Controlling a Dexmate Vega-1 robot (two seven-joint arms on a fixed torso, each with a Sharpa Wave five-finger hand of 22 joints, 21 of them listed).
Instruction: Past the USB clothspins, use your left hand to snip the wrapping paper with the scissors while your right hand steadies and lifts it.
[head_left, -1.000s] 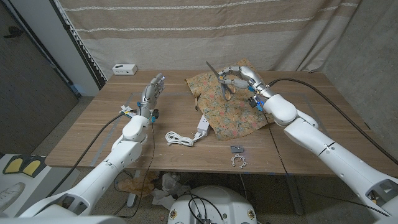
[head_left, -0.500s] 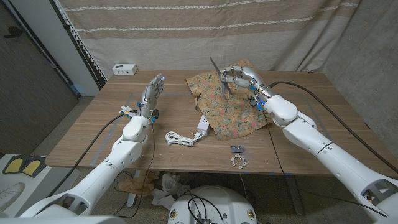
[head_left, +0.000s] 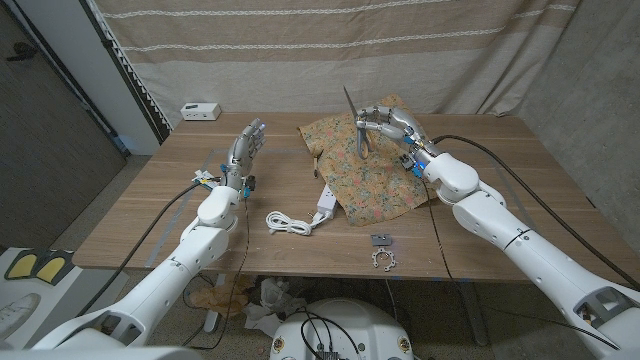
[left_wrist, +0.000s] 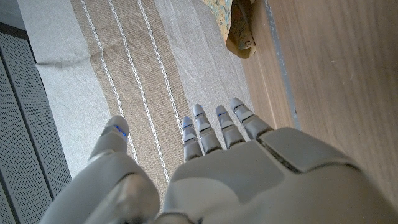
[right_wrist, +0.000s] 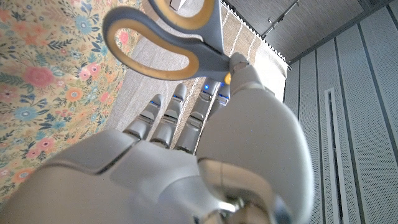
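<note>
Scissors with grey and yellow handles (head_left: 360, 128) are up in the air in the right hand (head_left: 388, 123), which grips them near the pivot over the far end of the flowery yellow-brown wrapping paper (head_left: 367, 170) that lies spread on the wooden table (head_left: 140, 205). Their blades point up and away. The left hand (head_left: 246, 146) is well apart on the other side, holding nothing, with its fingers (left_wrist: 214, 127) straight and a little spread.
</note>
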